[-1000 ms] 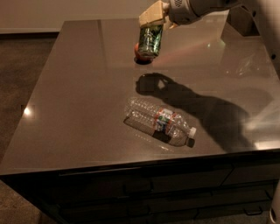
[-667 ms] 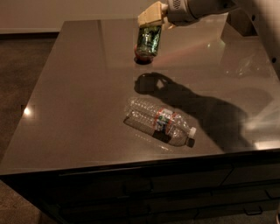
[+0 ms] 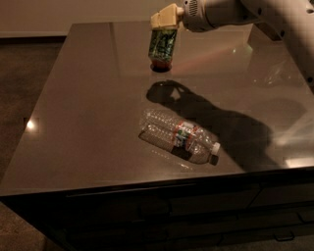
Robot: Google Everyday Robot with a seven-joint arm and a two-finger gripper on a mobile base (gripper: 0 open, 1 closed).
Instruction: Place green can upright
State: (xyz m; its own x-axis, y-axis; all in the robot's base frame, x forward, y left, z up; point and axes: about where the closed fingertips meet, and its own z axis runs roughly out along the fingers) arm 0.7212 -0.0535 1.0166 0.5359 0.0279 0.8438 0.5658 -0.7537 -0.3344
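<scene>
The green can (image 3: pixel 162 47) has a green patterned label and hangs nearly upright, slightly tilted, well above the far middle of the dark table (image 3: pixel 88 112). My gripper (image 3: pixel 166 22) reaches in from the upper right and is shut on the can's top end. The can's lower end is well above the tabletop, in front of a red object. The arm's shadow falls on the table in front of the can.
A clear plastic water bottle (image 3: pixel 179 136) with a white cap lies on its side at the table's front middle. The white arm (image 3: pixel 255 12) crosses the upper right. The table's front edge and drawers are below.
The can in the gripper has shifted slightly, staying well above the far middle of the table. The bottle has not moved.
</scene>
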